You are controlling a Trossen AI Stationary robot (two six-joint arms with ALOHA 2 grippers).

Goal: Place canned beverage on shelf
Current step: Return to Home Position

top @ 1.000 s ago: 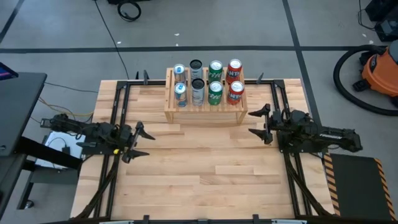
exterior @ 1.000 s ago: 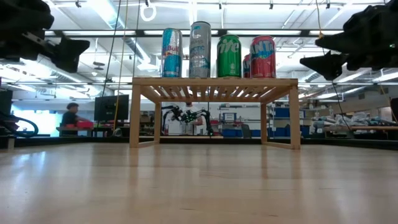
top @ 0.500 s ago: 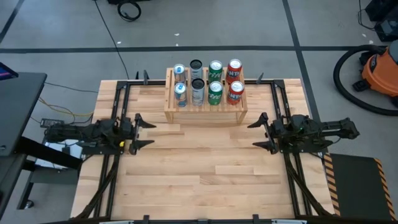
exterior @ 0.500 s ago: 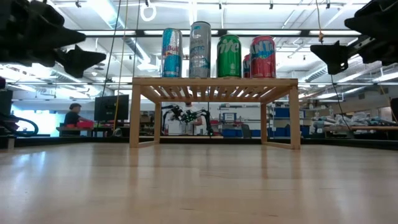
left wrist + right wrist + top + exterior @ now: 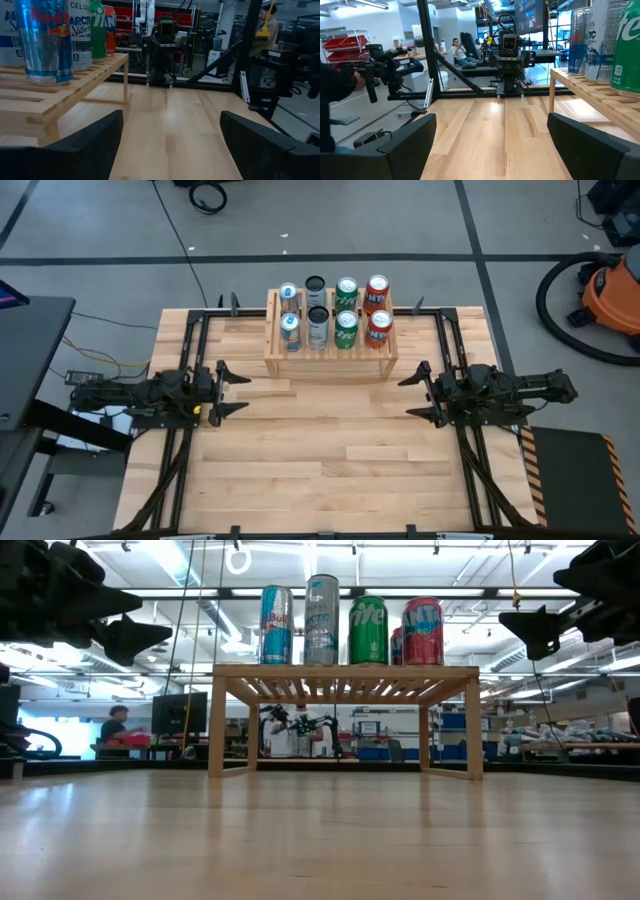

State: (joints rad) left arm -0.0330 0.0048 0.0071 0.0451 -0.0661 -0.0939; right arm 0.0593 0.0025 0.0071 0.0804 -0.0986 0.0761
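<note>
Canned beverages point(image 5: 318, 326), eight in all, stand upright on the slatted top of the shelf point(image 5: 330, 362), a low light-wood rack at the far middle of the table point(image 5: 330, 470). They form two rows of four, each can lined up behind its match. From the shelf's left end to its right end come the blue-and-silver cans point(image 5: 290, 331), the silver-and-dark cans point(image 5: 315, 286), the green cans point(image 5: 346, 329) and the red cans point(image 5: 379, 329). In the low view the front four cans rise side by side above the shelf's top board, which stands on its side boards with open space underneath.

The left gripper point(image 5: 228, 388) hangs above the table off the shelf's front left corner, a little nearer than the shelf and apart from it, pointing toward the middle. Its jaws are spread wide and hold nothing; in its wrist view bare wood shows between the two fingers point(image 5: 85, 145).

The right gripper point(image 5: 410, 397) hangs off the shelf's front right corner, likewise apart from the shelf and pointing inward. Its jaws are also spread wide and empty, with bare table between its fingers point(image 5: 590, 142).

Far beyond the shelf's left side, in the low view, a person point(image 5: 116, 726) is in the room behind.
</note>
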